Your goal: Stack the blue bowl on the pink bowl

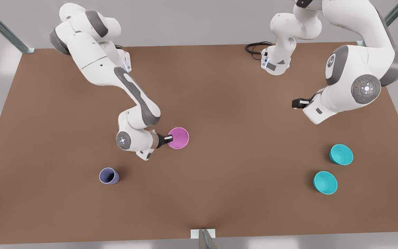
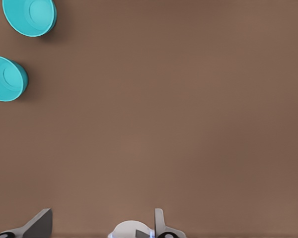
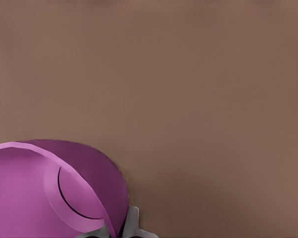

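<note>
**A:** Largest first, then. Table (image 1: 219, 103): flat brown board, matt, plain.

**B:** The arms?

**A:** Two, white with grey joints. The right gripper (image 1: 170, 139) is at the front view's left, low over the table and clamped on the near rim of the pink bowl (image 1: 180, 137). One finger sits outside the wall, and the bowl is tipped with its mouth showing. The left gripper (image 2: 103, 213) waits at the front view's right, fingers spread, holding nothing.

**B:** And the bowls?

**A:** Pink bowl: round and thin-walled, smooth plastic with a small flat base, left of the table's middle. There are two blue bowls of the same pattern in teal, the upper blue bowl (image 1: 341, 154) and the lower blue bowl (image 1: 325, 182). They stand near each other at the front view's right and well apart from the pink one. I can't tell which of them is meant.

**B:** How will they handle?

**A:** My guess is light, stiff and rather slick. Either should lift easily, but it may swing or slip if pinched loosely. Take hold on the rim, one finger inside the wall and one outside. The walls taper, so a blue bowl should nest in the pink one if it is lowered level and centred.

**B:** Smallest item?

**A:** Cup (image 1: 109, 176): lavender and narrower than the bowls, upright, at the front view's lower left. Not wanted for this task.
</note>
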### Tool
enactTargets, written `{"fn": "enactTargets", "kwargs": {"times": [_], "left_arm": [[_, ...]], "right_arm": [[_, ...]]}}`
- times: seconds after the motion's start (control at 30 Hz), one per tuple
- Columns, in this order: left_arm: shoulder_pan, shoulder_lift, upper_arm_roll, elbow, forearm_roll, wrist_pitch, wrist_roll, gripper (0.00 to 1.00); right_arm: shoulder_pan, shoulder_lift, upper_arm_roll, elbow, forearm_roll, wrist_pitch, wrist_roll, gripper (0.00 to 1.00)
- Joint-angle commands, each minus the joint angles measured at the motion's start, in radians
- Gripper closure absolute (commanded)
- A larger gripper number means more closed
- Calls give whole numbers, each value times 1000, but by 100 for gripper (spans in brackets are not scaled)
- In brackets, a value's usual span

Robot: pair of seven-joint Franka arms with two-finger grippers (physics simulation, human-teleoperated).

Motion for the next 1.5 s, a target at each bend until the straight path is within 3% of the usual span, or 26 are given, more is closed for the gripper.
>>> {"fn": "enactTargets", "kwargs": {"times": [0.0,0.07,0.2,0.27,0.33,0.4,0.43,0.47,0.63,0.77,0.83,0.93,1.07,1.17,1.27,1.43,1.47], "left_arm": [[0,1,1,2,-7,27,9,0],[2,49,1,5,-4,122,-1,0],[11,130,56,6,-16,224,-44,0],[148,242,81,9,-82,366,192,0],[332,417,49,178,-100,425,518,0],[474,481,33,177,-160,483,732,0],[499,491,36,172,-159,486,778,0],[565,515,36,167,-163,488,867,0],[640,590,43,120,-176,667,1112,0],[646,610,49,48,-192,761,1109,0],[659,638,49,48,-212,774,1108,0],[657,662,58,48,-238,774,1083,0],[655,675,58,40,-258,770,999,0],[648,669,59,40,-261,759,950,33],[643,664,59,40,-260,741,928,50],[629,664,59,40,-260,728,910,55],[629,664,59,40,-260,728,908,60]], "right_arm": [[56,76,-5,98,11,130,541,79],[175,168,-99,227,14,130,581,79],[269,327,-122,434,11,132,675,79],[315,370,-149,479,9,132,693,79],[344,395,-174,499,11,133,702,79],[344,406,-174,506,8,133,702,79],[344,406,-174,506,6,133,702,12],[344,406,-179,511,5,123,690,0],[286,320,-180,543,16,-104,687,0],[-28,165,-179,538,5,-689,560,0],[-153,154,-179,545,-119,-844,419,0],[-343,1,-183,643,-406,-1078,-9,0],[-331,-352,-200,598,-573,-1147,-141,0],[-314,-492,-206,463,-572,-1137,-137,0],[-317,-519,-206,410,-563,-1092,-132,0],[-317,-513,-206,411,-563,-1095,-140,0],[-317,-515,-206,411,-563,-1095,-140,0]]}}
